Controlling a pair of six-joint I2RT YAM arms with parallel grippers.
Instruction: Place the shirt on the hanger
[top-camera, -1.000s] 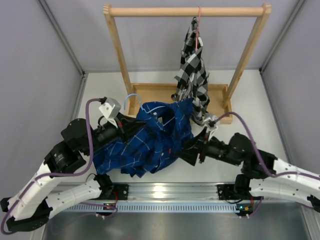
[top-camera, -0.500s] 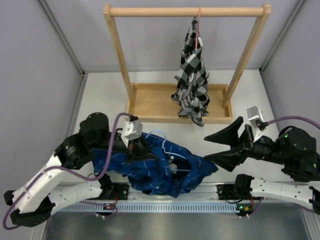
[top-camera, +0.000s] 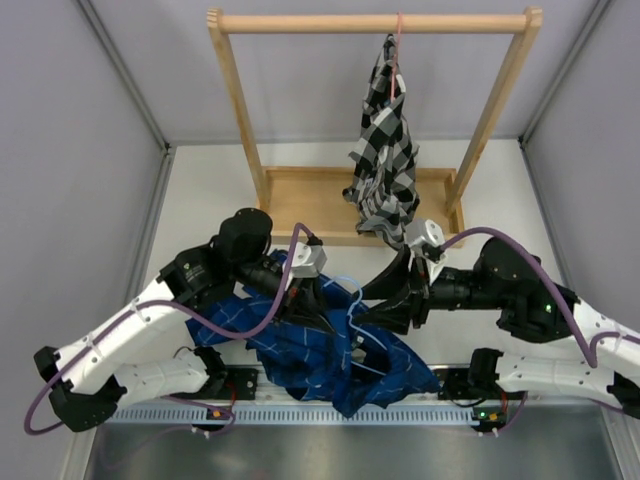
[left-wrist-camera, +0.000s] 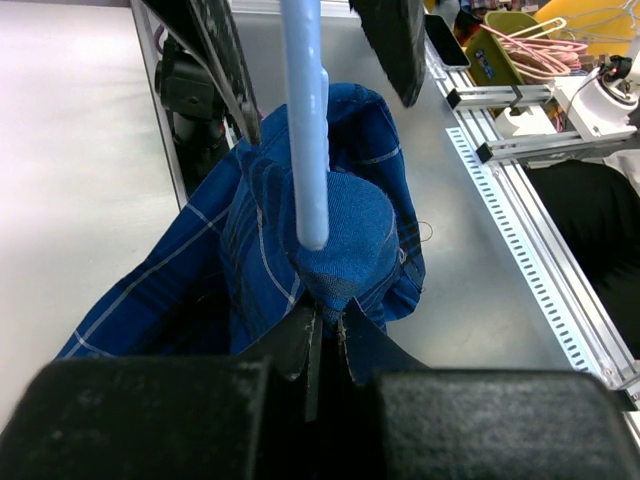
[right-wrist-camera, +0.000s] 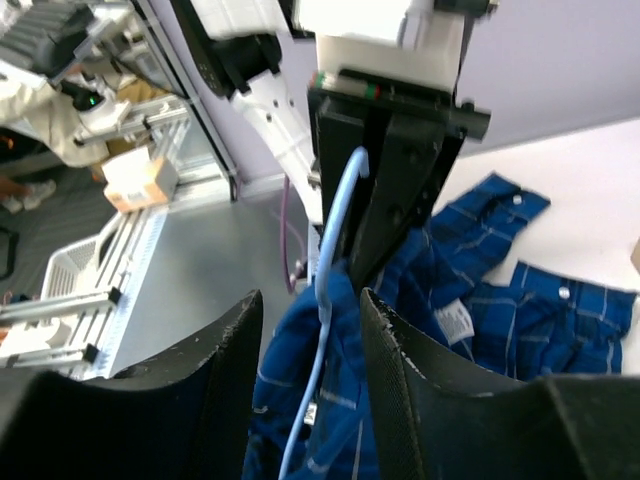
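Note:
The dark blue plaid shirt (top-camera: 335, 350) hangs bunched over the table's front edge. My left gripper (top-camera: 322, 298) is shut on a fold of it; the left wrist view shows blue shirt fabric (left-wrist-camera: 345, 235) pinched between the jaws of the left gripper (left-wrist-camera: 325, 320). The light blue hanger (top-camera: 350, 312) rises from that fold as a pale bar (left-wrist-camera: 305, 120). My right gripper (top-camera: 385, 300) faces the left one, open. In the right wrist view the right gripper (right-wrist-camera: 312, 330) straddles the hanger wire (right-wrist-camera: 335, 225), with the shirt (right-wrist-camera: 480, 285) behind; I cannot tell if the fingers touch the wire.
A wooden rack (top-camera: 300, 205) stands at the back with a black-and-white checked shirt (top-camera: 385, 150) on a pinkish-red hanger (top-camera: 397, 40). A metal rail (top-camera: 330, 385) runs along the near edge. A bin of pink hangers (left-wrist-camera: 525, 50) sits off the table.
The left gripper has swung toward the middle with the shirt and hanger. The right gripper, open and off to the right before, has moved in left around the hanger wire.

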